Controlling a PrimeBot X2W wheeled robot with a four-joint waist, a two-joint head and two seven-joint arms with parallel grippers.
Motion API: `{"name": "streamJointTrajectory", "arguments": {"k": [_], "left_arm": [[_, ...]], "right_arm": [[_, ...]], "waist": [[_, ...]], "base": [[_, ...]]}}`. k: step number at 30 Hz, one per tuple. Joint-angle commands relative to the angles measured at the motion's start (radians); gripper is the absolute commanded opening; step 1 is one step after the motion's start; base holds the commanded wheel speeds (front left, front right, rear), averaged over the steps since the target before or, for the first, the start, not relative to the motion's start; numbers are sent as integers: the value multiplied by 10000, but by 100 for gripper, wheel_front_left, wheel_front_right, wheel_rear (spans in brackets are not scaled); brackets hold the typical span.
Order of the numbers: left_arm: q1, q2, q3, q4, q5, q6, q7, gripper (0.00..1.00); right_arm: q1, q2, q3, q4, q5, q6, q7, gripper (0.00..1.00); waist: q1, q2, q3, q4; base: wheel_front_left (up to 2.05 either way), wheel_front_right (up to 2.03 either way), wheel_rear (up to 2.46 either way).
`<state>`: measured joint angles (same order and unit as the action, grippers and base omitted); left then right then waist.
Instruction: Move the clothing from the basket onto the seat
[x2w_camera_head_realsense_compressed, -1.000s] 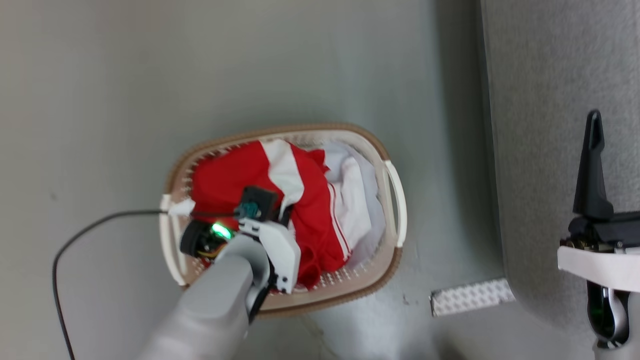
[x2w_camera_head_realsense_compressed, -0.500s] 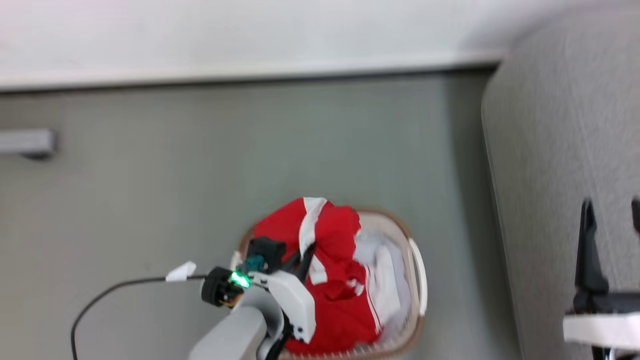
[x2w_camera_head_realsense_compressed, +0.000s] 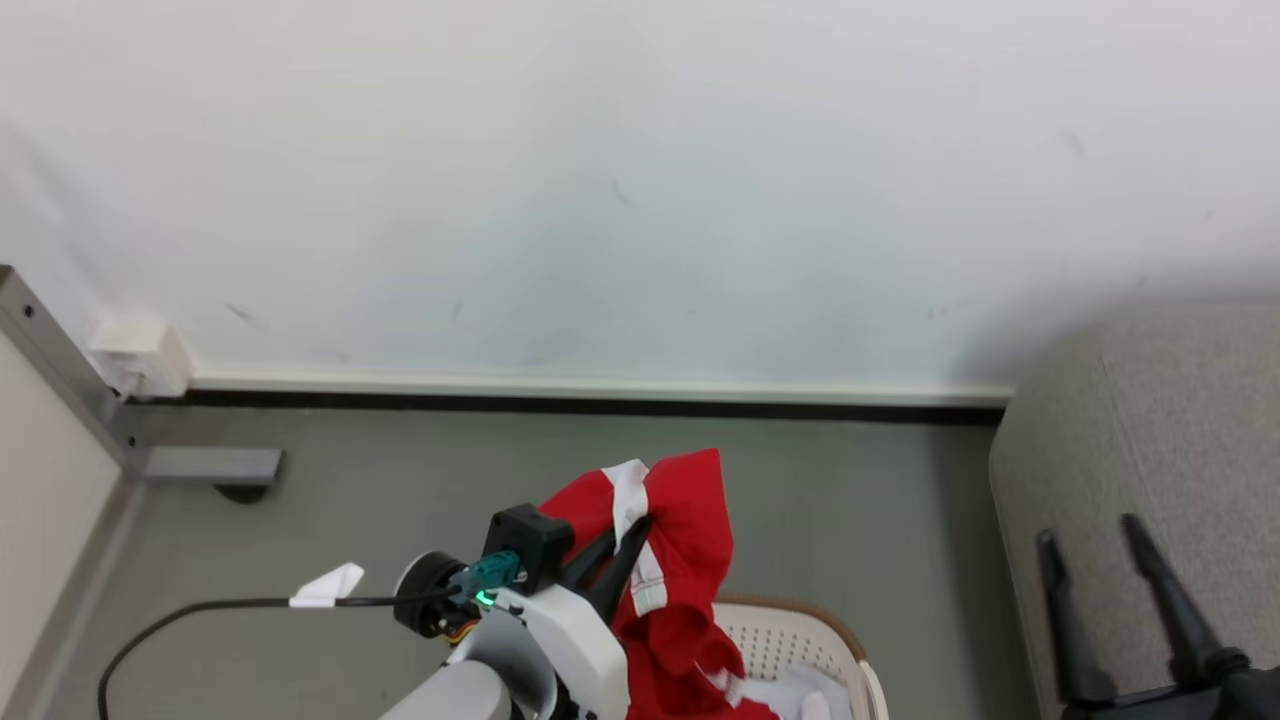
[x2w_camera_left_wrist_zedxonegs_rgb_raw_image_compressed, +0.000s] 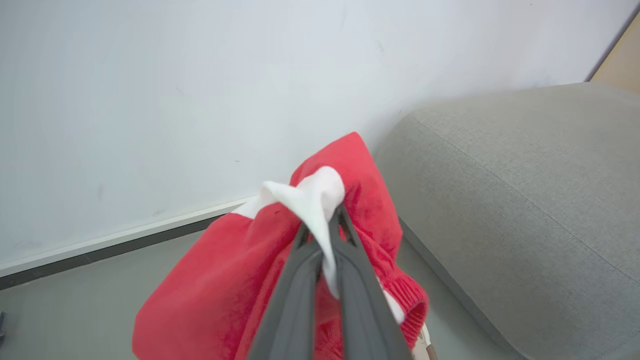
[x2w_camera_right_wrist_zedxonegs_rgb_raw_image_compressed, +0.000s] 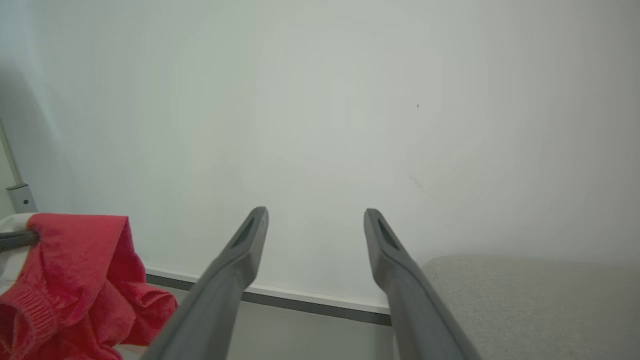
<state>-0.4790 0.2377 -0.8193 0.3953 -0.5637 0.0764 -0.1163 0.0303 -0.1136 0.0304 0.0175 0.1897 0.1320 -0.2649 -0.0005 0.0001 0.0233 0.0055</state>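
My left gripper (x2w_camera_head_realsense_compressed: 628, 533) is shut on the clothing (x2w_camera_head_realsense_compressed: 680, 560), a red garment with a white stripe, and holds it above the basket (x2w_camera_head_realsense_compressed: 800, 630). The left wrist view shows the dark fingers (x2w_camera_left_wrist_zedxonegs_rgb_raw_image_compressed: 350, 280) pinching the white stripe, with the red clothing (x2w_camera_left_wrist_zedxonegs_rgb_raw_image_compressed: 220, 290) hanging around them. White fabric (x2w_camera_head_realsense_compressed: 790, 695) still lies inside the basket. The grey seat (x2w_camera_head_realsense_compressed: 1150, 440) is at the right. My right gripper (x2w_camera_head_realsense_compressed: 1090, 530) stands open over it; in its own wrist view the gripper (x2w_camera_right_wrist_zedxonegs_rgb_raw_image_compressed: 316, 212) holds nothing, and the red clothing (x2w_camera_right_wrist_zedxonegs_rgb_raw_image_compressed: 75, 280) hangs at the lower left.
A white wall (x2w_camera_head_realsense_compressed: 640, 180) with a skirting board (x2w_camera_head_realsense_compressed: 600, 385) runs behind the grey floor (x2w_camera_head_realsense_compressed: 400, 480). A metal frame foot (x2w_camera_head_realsense_compressed: 210, 465) sits at the left. A black cable (x2w_camera_head_realsense_compressed: 200, 610) with a white tag trails from my left wrist.
The head camera has tilted up, so the basket has slid to the bottom edge. My left gripper has lifted the red garment out of the basket. The right gripper stays open.
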Motion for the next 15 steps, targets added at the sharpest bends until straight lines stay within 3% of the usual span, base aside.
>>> {"name": "streamJointTrajectory", "arguments": {"k": [1,9,15], "left_arm": [[189,264,-42,-543,108,126,333,0],[34,1176,-105,-3349,172,452,1816,0],[-189,1146,-336,-4116,233,383,2300,0]], "right_arm": [[142,-240,399,-35,372,-24,7,100],[-665,-1939,3344,-8,2454,-25,7,100],[-1774,-2957,5434,24,4053,-25,91,100]], "waist": [[5,-1,-476,293],[5,-1,-586,542],[5,-1,-604,655]], "base": [[0,0,0],[0,0,0],[0,0,0]]}}
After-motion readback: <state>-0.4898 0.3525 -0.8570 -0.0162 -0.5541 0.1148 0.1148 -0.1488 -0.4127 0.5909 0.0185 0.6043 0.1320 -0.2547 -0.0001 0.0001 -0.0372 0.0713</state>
